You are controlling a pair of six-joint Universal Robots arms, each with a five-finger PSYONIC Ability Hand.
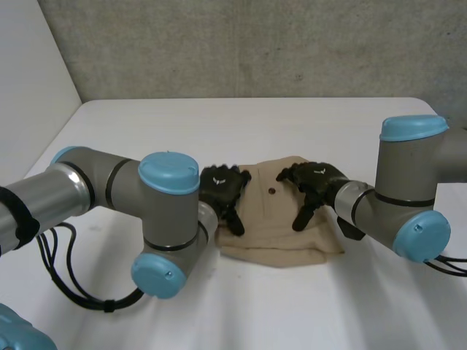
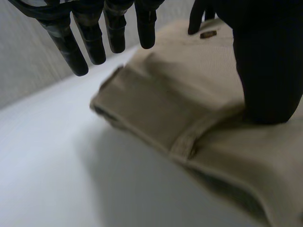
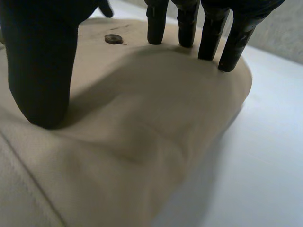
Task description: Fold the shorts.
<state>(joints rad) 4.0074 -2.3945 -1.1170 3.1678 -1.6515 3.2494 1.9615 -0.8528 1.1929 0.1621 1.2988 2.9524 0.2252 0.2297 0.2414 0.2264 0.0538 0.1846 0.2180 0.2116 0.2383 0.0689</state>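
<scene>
Head view: the folded shorts (image 1: 281,222) are laid mid-table (image 1: 219,124), the left hand (image 1: 222,188) at their left edge, the right hand (image 1: 315,182) on their right part; left wrist view: its fingers (image 2: 90,42) are held straight and apart, nothing clamped; right wrist view: straight, spread fingertips (image 3: 210,40) are pressed on the cloth; even downward pressure is advised, without dragging.

The beige cotton shorts (image 1: 281,233) lie folded into a compact, roughly rectangular, slightly puffed bundle on the white table (image 1: 146,124). They sit well in from its far edge, about midway between its side edges. A small dark round button (image 3: 113,39) sits on top, and a belt loop (image 2: 187,142) shows along one folded edge.
</scene>
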